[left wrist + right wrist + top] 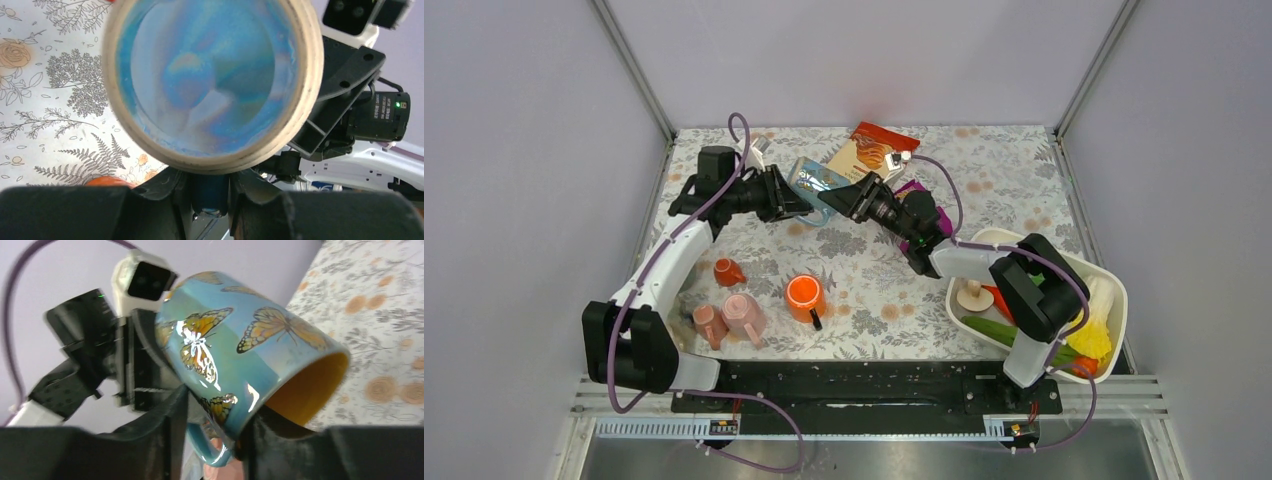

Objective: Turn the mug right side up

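The right tool [214, 417] is closed to a narrow gap on the butterfly mug [250, 340], its fingers either side of the wall by the handle [207, 455], one of them at the yellow mouth. The left tool [210, 187] meets it from the other end, its fingers drawn in on a dark blue part of the mug just under the base [210, 80]. The mug is held between the two, clear of the worktop [984, 160] at back centre. It lies tilted on its side, mouth toward the right wrist and bare-ringed base toward the left.

The mug carries orange butterflies on blue glaze and no writing. A label [385, 112] on the right arm's black module has white print too small to read, with a green light beside it. Behind the mug lies an orange snack packet [872, 150]; its print cannot be read either.

Near the front left stand an orange cup [804, 296], a smaller orange cup [727, 271] and two pink cups [742, 313], all well apart from the tools. A white tub [1122, 310] of toy vegetables sits at the front right edge, under the right arm's elbow. Bare floral cloth lies between the orange cup and the tub, and across the back right corner. Frame posts and grey walls close in the sides and the back.
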